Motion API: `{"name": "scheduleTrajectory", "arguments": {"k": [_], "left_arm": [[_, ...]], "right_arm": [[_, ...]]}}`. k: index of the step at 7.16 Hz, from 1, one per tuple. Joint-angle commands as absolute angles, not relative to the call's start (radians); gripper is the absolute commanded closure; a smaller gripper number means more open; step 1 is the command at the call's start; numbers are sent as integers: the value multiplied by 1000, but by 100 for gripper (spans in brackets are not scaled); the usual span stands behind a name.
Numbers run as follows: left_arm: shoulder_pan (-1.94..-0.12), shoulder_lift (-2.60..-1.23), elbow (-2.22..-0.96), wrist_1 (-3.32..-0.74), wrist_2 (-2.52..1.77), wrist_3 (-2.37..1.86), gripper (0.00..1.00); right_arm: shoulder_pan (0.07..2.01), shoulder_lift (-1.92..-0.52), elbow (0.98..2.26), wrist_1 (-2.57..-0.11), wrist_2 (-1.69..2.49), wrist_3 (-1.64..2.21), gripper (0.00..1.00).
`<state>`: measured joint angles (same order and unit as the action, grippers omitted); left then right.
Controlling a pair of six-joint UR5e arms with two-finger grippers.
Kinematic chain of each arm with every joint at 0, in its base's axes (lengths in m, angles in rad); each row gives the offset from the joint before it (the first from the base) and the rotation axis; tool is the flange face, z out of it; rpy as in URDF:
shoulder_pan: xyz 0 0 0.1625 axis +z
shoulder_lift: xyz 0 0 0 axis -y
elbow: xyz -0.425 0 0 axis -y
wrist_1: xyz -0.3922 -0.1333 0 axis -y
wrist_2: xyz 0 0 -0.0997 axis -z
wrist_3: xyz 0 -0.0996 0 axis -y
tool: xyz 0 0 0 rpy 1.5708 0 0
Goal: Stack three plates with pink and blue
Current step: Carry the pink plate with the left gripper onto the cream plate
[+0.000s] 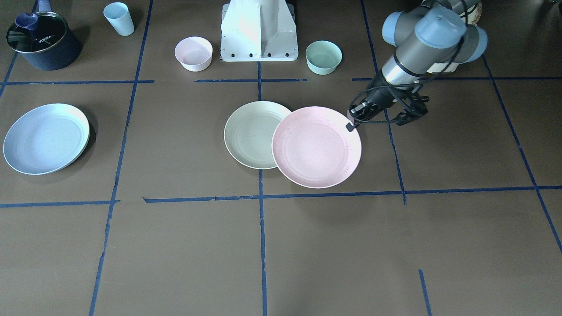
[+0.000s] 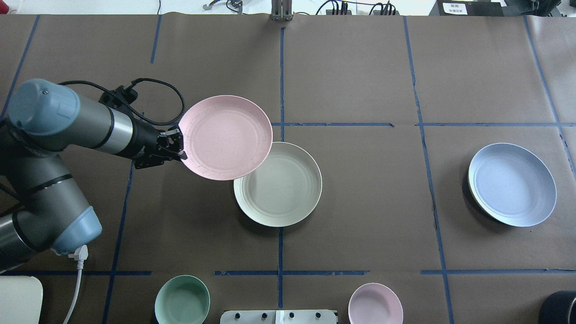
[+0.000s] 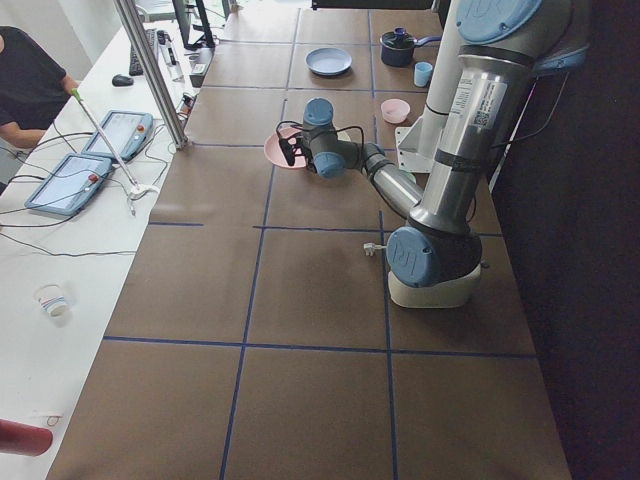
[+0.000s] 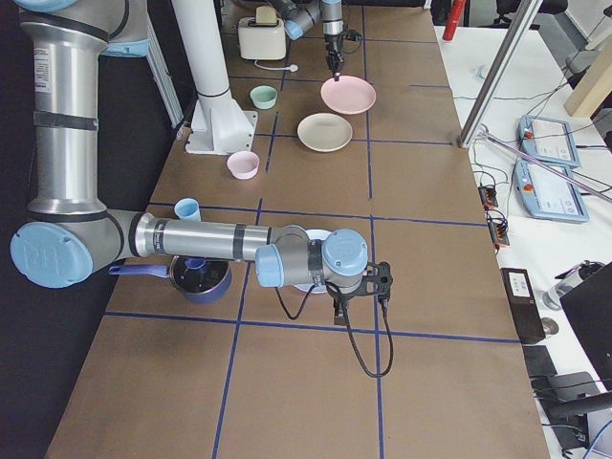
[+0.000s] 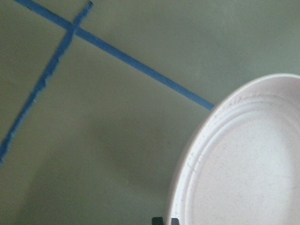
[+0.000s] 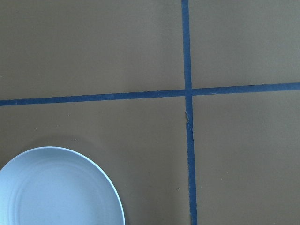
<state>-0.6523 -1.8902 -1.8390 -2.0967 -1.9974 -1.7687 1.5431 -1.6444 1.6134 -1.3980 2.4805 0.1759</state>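
Note:
My left gripper is shut on the rim of the pale pink plate. It holds the plate tilted a little above the table, with its far edge over the cream plate, which lies flat at the table's middle. The pink plate fills the lower right of the left wrist view. The light blue plate lies alone on the robot's right side and shows in the right wrist view. My right gripper hovers near it; it is open.
A small pink bowl and a mint-green bowl flank the robot base. A dark pot and a pale blue cup stand at the robot's far right. Blue tape lines cross the brown table.

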Motion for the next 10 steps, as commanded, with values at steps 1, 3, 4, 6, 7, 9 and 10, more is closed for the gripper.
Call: {"name": "scheduleTrajectory", "arguments": {"k": [1,3,4,6,7,9,10], "left_arm": [[-507,-1951,-1836,-2091,-1869,-1848,100],[-460,-1953,-1822,-2091,-1850,-1850,99],[-456,-1951,-1821,-2089,-1850,-1850,95],[-456,-1962,-1819,-2086,-1852,-1841,1],[-456,-1962,-1828,-2085,-1852,-1841,0],[-463,-1976,-1893,-1969,-1859,-1839,0],[-466,-1974,-1958,-1863,-1861,-1821,0]], "right_arm": [[1525,-1644,1620,-1396,2480,201,0],[1491,-1646,1618,-1315,2480,292,0],[1459,-1652,1614,-1204,2477,410,0],[1411,-1674,1611,-1105,2473,511,0],[1384,-1674,1611,-1103,2461,524,0],[1324,-1683,1594,-1082,2404,531,0],[1296,-1683,1576,-1054,2396,552,0]]}}
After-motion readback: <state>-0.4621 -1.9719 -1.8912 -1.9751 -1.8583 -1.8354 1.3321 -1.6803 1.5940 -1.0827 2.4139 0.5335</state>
